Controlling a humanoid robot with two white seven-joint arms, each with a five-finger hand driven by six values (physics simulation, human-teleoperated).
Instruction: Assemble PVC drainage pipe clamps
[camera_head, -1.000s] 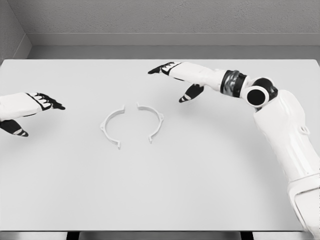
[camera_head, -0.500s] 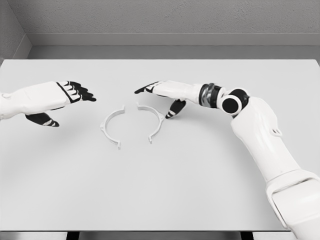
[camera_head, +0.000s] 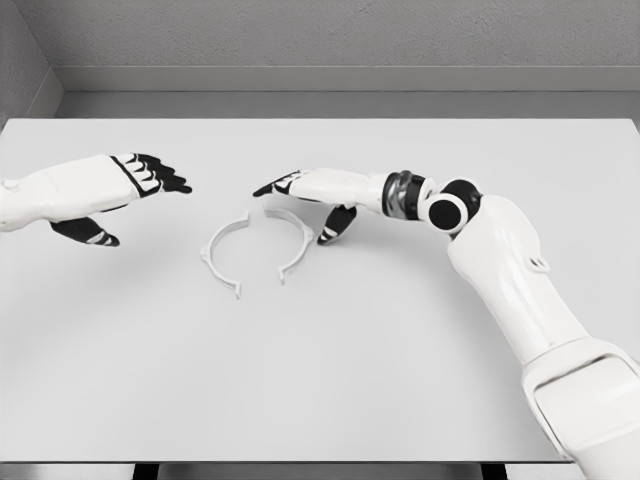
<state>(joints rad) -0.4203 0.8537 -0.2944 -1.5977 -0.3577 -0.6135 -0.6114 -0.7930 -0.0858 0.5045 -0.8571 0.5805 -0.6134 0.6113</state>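
Big white table (camera_head: 400, 380), taking up nearly the whole shot, plain and flat, probably so the thin white parts can slide on it.

Right arm (camera_head: 510, 290) coming in from 4 o'clock, bent at the elbow and reaching across toward the middle. Looks set up for a sideways push rather than a lift.

Left hand (camera_head: 95, 190) over at 9 o'clock, hovering well apart from the parts, fingers stretched out flat, thumb hanging below, holding nothing. Probably parked there to brace or catch the left half once it gets nudged.

Right hand (camera_head: 315, 195) just above and to the 1 o'clock side of the clamp, fingers extended and loose, thumb pointing down right beside the right half's outer curve. Nothing gripped. Can't tell if the thumb actually touches the plastic or only sits next to it.

Left half (camera_head: 222, 245) and right half (camera_head: 297, 240) lying flat near the table's centre, open sides facing each other like brackets. Top ends close together, bottom ends apart, so not joined yet. Best guess: closing that gap calls for pressing the two arcs together.
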